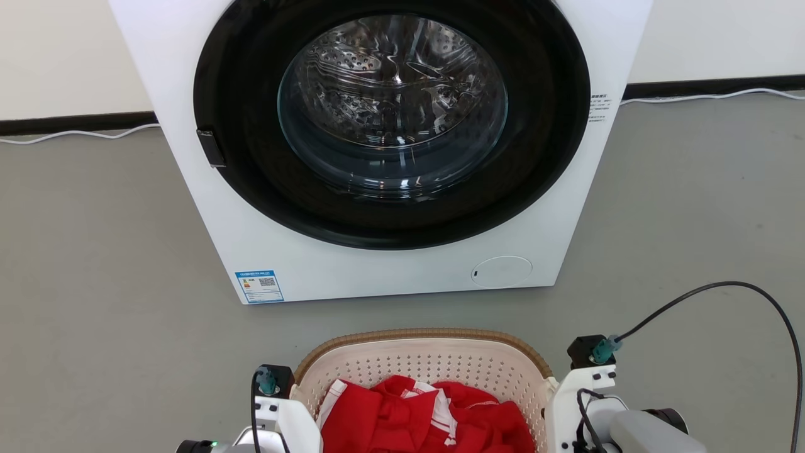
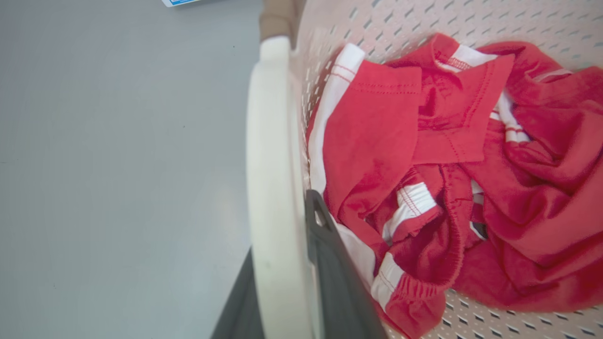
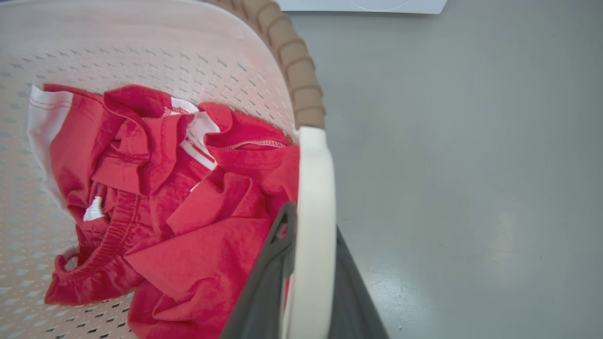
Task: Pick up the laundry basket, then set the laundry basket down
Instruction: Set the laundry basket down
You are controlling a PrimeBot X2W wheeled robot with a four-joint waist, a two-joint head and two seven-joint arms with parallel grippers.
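- Grey floor [image 1: 94,251], with a white washing machine [image 1: 239,251] at the back.
- The laundry basket [image 1: 427,362] is just before it, holding red garments [image 1: 427,415] (lifted or grounded: unclear).
- Left gripper [image 2: 282,226] and right gripper [image 3: 313,226] each clamp a side handle; the set-down remains.
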